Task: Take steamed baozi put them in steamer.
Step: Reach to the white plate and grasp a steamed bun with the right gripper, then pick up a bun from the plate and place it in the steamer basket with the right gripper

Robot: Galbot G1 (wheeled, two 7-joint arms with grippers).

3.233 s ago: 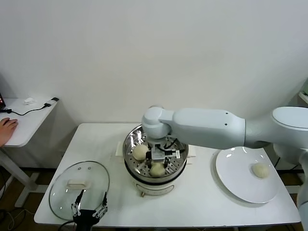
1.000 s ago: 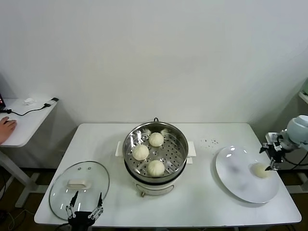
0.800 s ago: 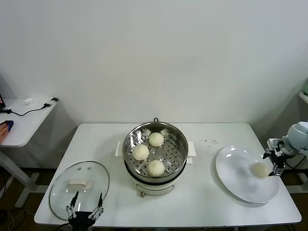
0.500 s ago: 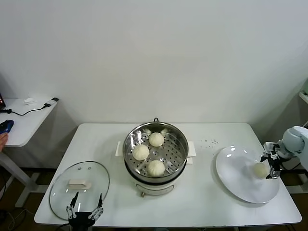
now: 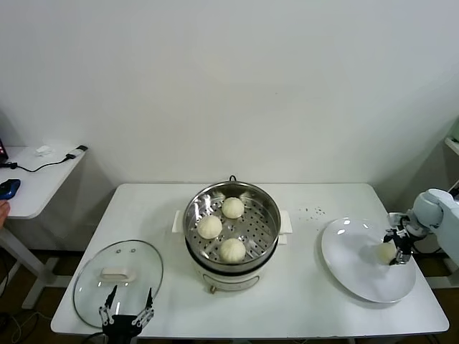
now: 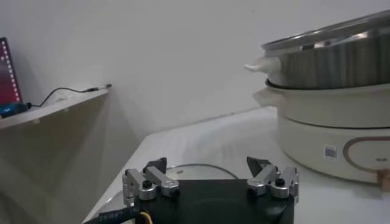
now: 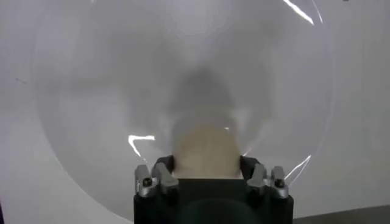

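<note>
The steamer stands mid-table and holds three steamed baozi on its perforated floor. A fourth baozi rests on the white plate at the right. My right gripper is down on the plate around it. In the right wrist view the baozi fills the gap, with both fingers of the right gripper still open on either side of it. My left gripper is parked open at the table's front left edge; in the left wrist view the left gripper holds nothing.
A glass lid with a white handle lies flat at the front left, just beyond the left gripper. The steamer's side looms past the lid in the left wrist view. A small side table stands to the far left.
The right arm left the steamer and swung to the plate. Over the last second its gripper settled around the baozi there, its fingers still open. The left arm stayed still.
</note>
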